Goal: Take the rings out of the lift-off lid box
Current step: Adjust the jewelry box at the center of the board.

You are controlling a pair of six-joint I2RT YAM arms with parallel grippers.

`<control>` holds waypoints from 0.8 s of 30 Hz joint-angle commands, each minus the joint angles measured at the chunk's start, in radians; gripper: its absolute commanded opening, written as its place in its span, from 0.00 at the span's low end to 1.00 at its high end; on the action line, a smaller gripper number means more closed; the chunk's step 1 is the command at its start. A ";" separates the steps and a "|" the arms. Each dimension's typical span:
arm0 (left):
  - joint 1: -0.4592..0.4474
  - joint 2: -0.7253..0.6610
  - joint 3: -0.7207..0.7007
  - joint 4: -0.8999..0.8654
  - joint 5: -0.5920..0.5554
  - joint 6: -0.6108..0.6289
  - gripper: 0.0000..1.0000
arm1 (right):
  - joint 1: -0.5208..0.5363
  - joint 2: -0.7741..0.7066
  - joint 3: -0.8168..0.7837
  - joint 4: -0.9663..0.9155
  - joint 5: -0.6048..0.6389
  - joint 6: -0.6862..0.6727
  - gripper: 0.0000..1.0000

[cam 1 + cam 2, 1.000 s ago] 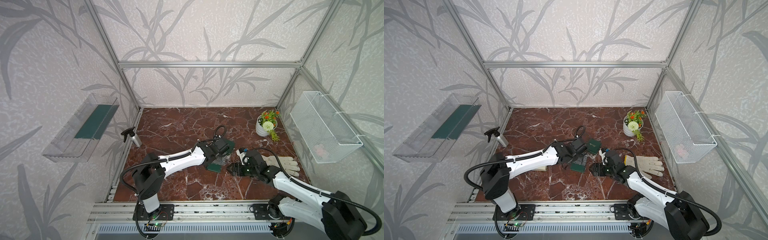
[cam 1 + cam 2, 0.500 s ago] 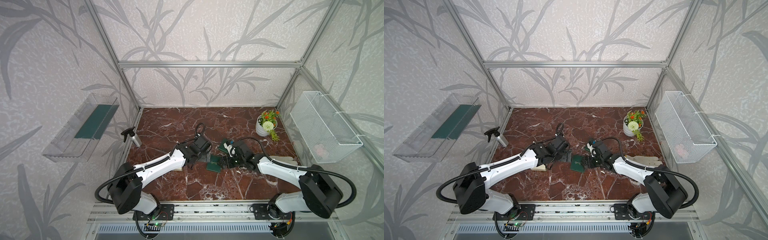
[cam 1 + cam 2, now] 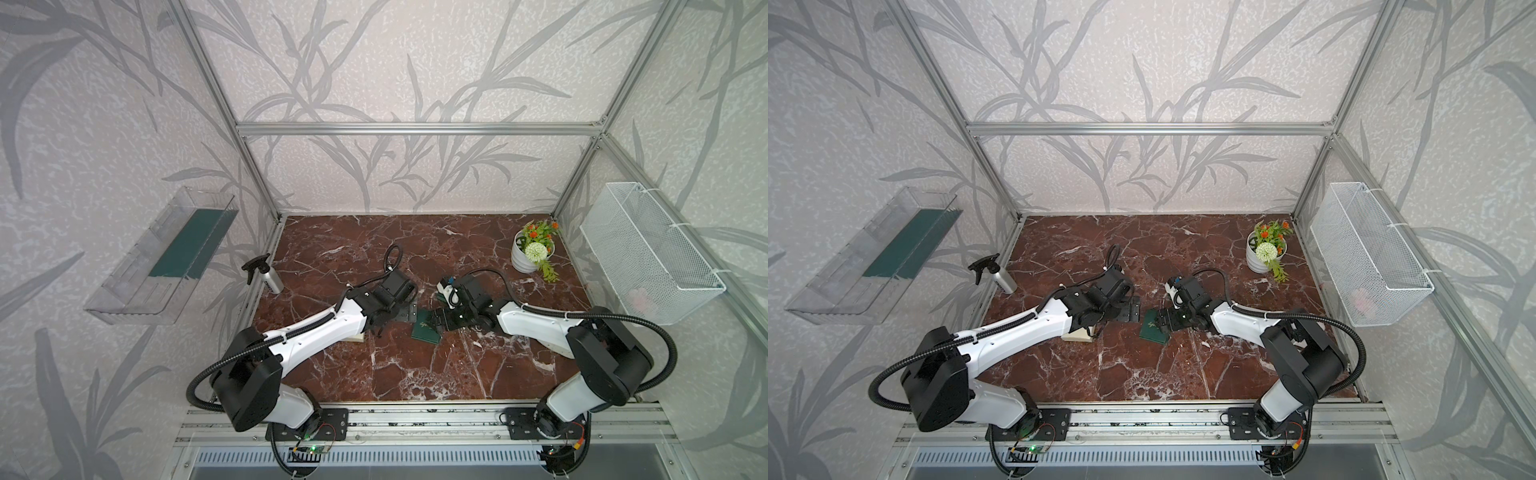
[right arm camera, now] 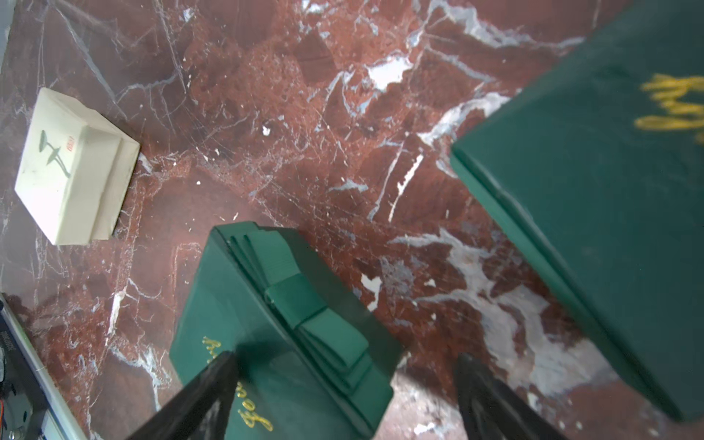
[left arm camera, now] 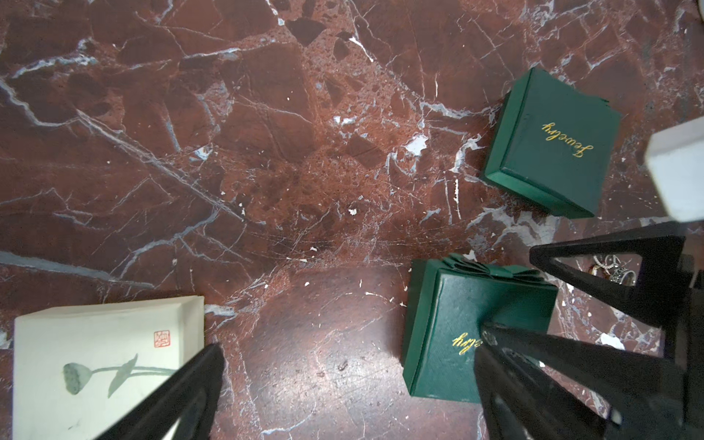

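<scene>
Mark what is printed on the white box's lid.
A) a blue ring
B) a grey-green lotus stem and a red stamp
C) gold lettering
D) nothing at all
B: in the left wrist view the white box shows a grey-green lotus stem with a small red stamp near it.

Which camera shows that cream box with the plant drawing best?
The right wrist view: the whole cream box shows, lid and drawing. The left wrist view crops it at the frame's edge; in both top views the left arm hides most.
</scene>
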 commanded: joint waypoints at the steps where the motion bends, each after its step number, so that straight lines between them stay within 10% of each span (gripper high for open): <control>1: 0.012 -0.018 -0.012 0.005 0.003 0.006 0.99 | 0.006 0.035 0.024 0.028 -0.014 -0.005 0.86; 17: 0.032 0.008 -0.001 -0.002 0.027 0.009 0.99 | 0.006 0.135 0.027 0.171 -0.112 0.035 0.43; 24: 0.042 0.004 0.001 -0.016 0.025 0.019 0.99 | 0.006 0.178 0.054 0.177 -0.125 0.058 0.40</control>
